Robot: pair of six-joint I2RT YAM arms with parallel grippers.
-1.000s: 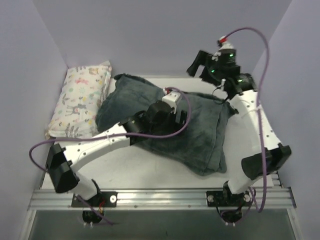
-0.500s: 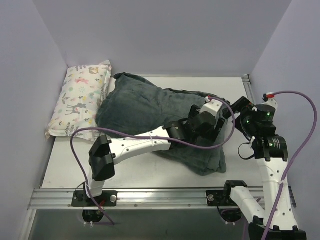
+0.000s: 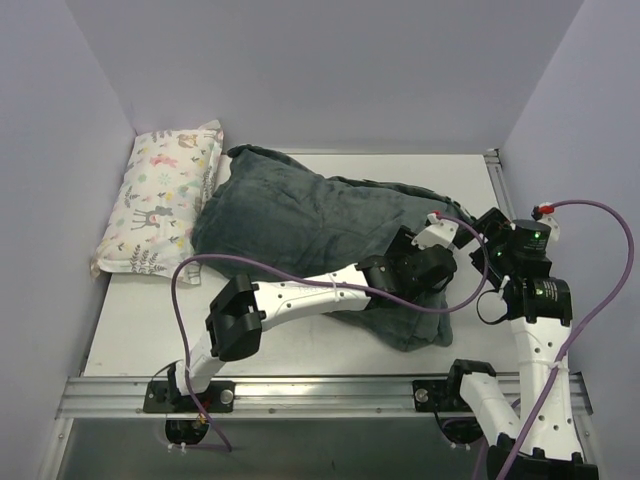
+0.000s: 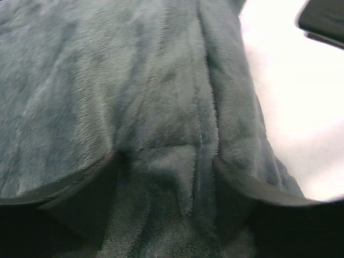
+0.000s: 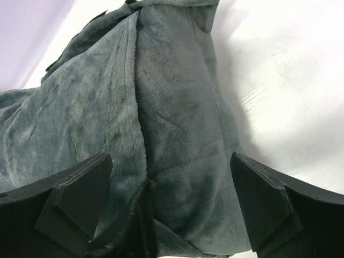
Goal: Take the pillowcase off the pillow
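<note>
The dark grey-teal plush pillowcase (image 3: pixel 300 215) lies bulging across the middle of the table. The pillow is hidden inside it, and no white shows. My left gripper (image 4: pixel 169 180) is pressed down into the plush near the case's right end. Its fingers (image 4: pixel 80 185) stand apart with a raised fold and seam of the fabric (image 4: pixel 199 156) between them. My right gripper (image 5: pixel 172 201) hangs open just over the case's right edge, its fingertips (image 5: pixel 78 191) wide on either side of the plush. A dark opening edge (image 5: pixel 142 215) shows below it.
A small white pillow with a pastel animal print (image 3: pixel 165 200) leans by the left wall. Bare white table (image 3: pixel 300 340) lies in front of the case and to its right (image 5: pixel 279 80). A metal rail (image 3: pixel 320 395) runs along the near edge, and walls close in on both sides.
The left arm has swept right across the case to its right end, and its jaws have narrowed a little. The right arm has dropped from the back corner to the case's right edge.
</note>
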